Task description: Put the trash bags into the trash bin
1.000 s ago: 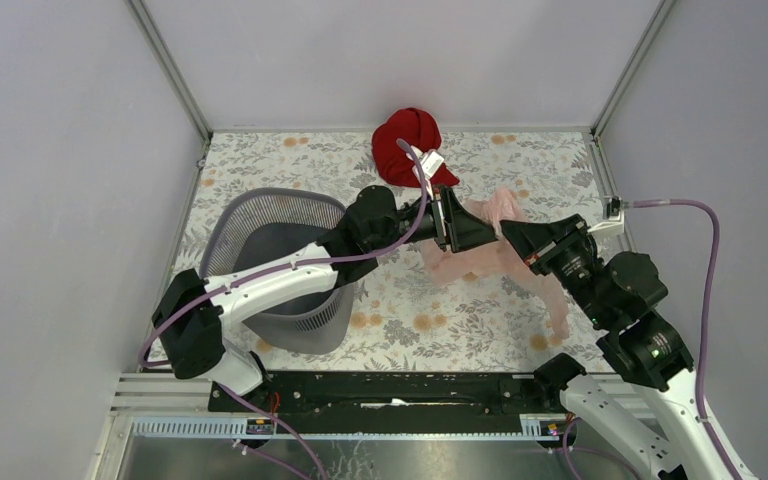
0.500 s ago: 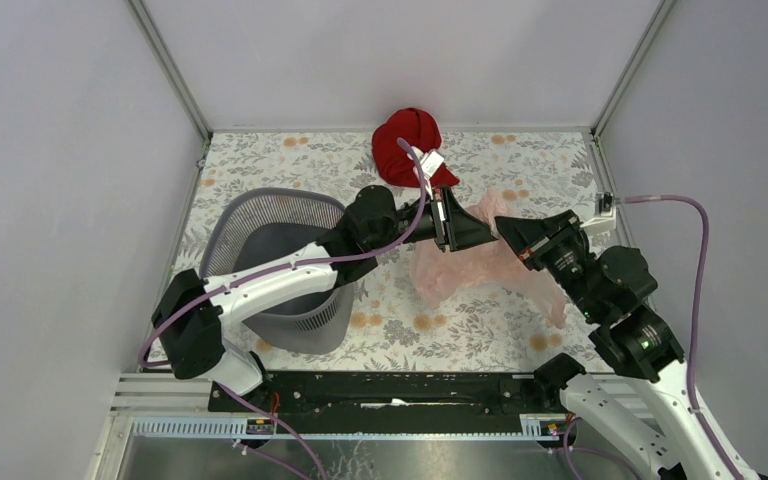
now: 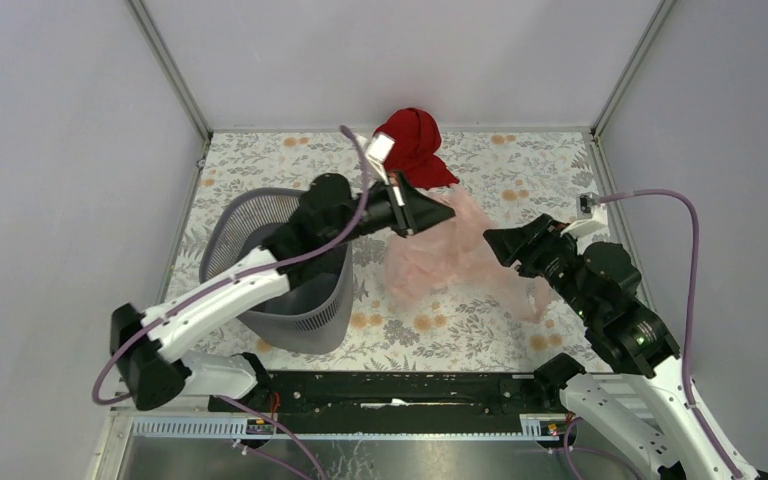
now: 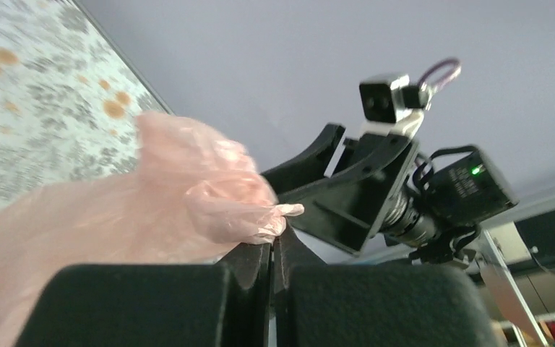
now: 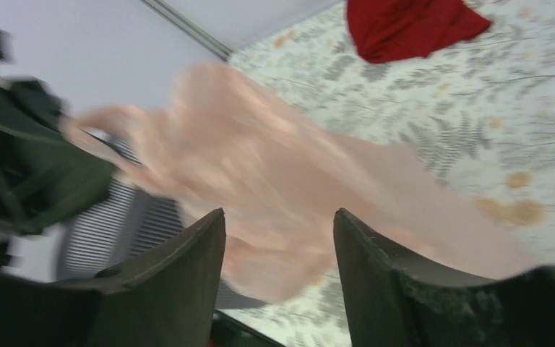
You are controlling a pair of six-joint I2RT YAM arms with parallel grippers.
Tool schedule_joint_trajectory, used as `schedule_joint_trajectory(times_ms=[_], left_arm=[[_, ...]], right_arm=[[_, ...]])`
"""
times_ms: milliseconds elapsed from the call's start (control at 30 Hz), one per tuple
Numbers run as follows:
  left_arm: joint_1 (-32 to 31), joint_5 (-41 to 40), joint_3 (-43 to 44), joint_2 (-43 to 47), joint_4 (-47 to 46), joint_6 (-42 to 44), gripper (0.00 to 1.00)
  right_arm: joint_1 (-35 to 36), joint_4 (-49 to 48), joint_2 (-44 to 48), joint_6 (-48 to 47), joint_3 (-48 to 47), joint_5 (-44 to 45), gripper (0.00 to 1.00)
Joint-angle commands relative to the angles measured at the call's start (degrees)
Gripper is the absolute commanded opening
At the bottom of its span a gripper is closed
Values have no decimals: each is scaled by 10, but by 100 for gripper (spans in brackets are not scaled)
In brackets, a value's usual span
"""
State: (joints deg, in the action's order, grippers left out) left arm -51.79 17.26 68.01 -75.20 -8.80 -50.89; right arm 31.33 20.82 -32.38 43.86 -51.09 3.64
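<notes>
The pale pink trash bag hangs in the air right of the grey mesh trash bin, its tail trailing down to the table. My left gripper is shut on the bag's top corner. In the left wrist view the film bunches out from the closed fingertips. My right gripper stands open just right of the bag, nothing between its fingers. In the right wrist view the bag hangs beyond them, the bin behind it.
A dark red cloth bundle lies at the back of the floral table, also in the right wrist view as the red cloth. Grey walls enclose the table on three sides. The right arm's cable loops at the right edge.
My left gripper closed on the bag and swung left toward the bin with it. My right gripper opened, let the bag go and sank slightly.
</notes>
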Motion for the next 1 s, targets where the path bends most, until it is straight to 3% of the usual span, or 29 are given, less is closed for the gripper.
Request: schedule_joint_trajectory(times_ms=[0, 200, 333, 467, 600, 767, 967], left_arm=[[21, -36, 23, 55, 62, 34, 0], [39, -35, 70, 51, 104, 56, 0], [44, -22, 107, 41, 125, 71, 0], [47, -27, 121, 44, 131, 69, 0], [48, -31, 127, 51, 145, 76, 0], [51, -35, 122, 63, 151, 76, 0], [54, -13, 127, 59, 155, 77, 0]], right_arm=[[-1, 95, -3, -153, -39, 45, 68], [-1, 171, 29, -207, -61, 86, 90], [-1, 181, 47, -181, -36, 96, 93], [-1, 124, 59, -139, 31, 98, 96], [-1, 116, 61, -103, 88, 161, 99], [-1, 60, 76, -139, 128, 206, 97], [0, -26, 70, -200, 149, 212, 80]])
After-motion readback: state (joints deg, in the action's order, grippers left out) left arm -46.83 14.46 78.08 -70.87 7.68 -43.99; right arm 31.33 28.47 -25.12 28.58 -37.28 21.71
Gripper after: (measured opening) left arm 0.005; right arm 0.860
